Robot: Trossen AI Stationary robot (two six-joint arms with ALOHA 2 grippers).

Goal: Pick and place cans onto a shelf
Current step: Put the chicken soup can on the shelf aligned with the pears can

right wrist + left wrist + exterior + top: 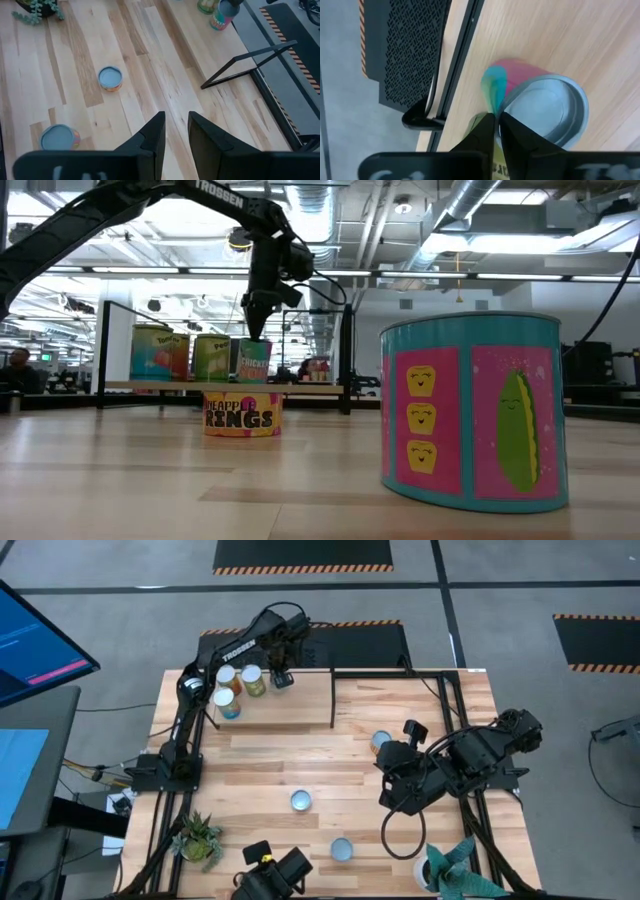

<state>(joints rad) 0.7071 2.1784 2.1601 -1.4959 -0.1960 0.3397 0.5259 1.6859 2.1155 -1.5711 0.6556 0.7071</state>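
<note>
At the upper left of the high view we see the left gripper (281, 679) on the shelf (300, 705).
Its fingers (512, 132) are nearly pressed together, pinching the rim of a pink can (540, 102) beside three other cans (235, 688). Right gripper (176, 131) hovers mid-right over the bench (300, 765), fingers slightly apart, holding nothing. Three cans (301, 801) are loose on the bench at center.

In the left wrist view the left claw (496, 131) stands in front of the near rim of a pink and teal can (540, 105), whose label is blurred. From above, the can (380, 743) beside the right claw (398, 762) is partly hidden under that arm. In the low view the big teal can (472, 412) hides the counter (150, 480) behind it.
</note>
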